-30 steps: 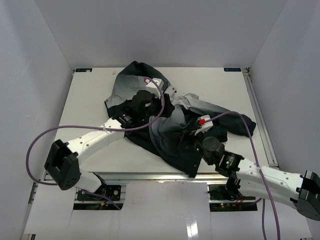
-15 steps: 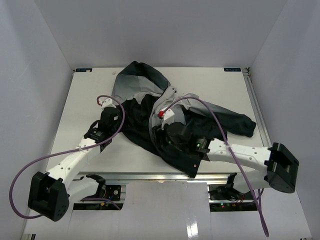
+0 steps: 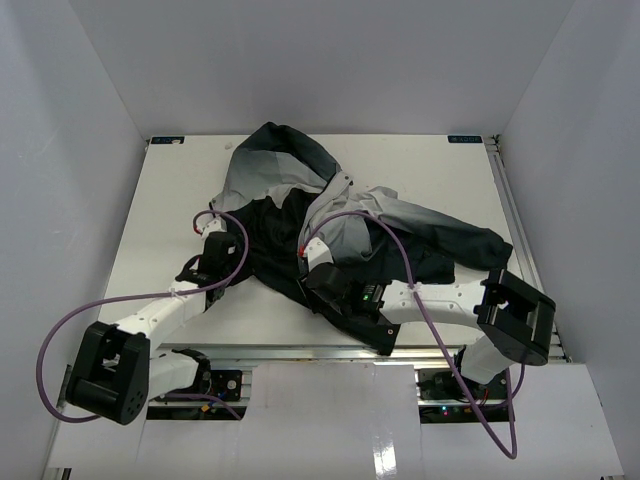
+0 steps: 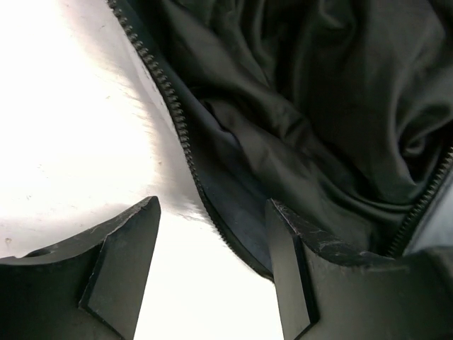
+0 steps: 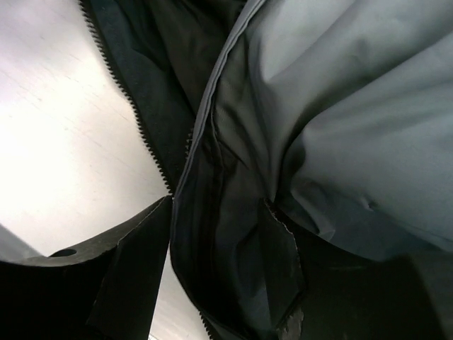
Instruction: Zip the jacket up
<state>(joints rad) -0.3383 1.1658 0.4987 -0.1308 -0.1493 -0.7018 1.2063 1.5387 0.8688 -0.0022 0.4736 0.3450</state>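
The jacket (image 3: pixel 400 222) lies crumpled on the table with its hood at the back, its front open and the black lining showing. My left gripper (image 3: pixel 222 247) is at the jacket's left front edge. In the left wrist view it (image 4: pixel 212 212) is open, and the toothed zipper edge (image 4: pixel 170 106) runs down between the fingers, close to the right finger (image 4: pixel 287 269). My right gripper (image 3: pixel 315 268) is low over the middle of the jacket's front. In the right wrist view it (image 5: pixel 219 205) is open astride a fold of the other front edge, with zipper teeth (image 5: pixel 131 106) to its left.
The white table (image 3: pixel 165 190) has bare surface to the left of and in front of the jacket. One sleeve (image 3: pixel 470 245) trails to the right. Purple cables (image 3: pixel 60 330) loop from both arms. Grey walls enclose the table on three sides.
The left arm pulled back from the jacket's middle to its left zipper edge. The right arm swung in from the near right onto the front, and its jaws narrowed around a fold.
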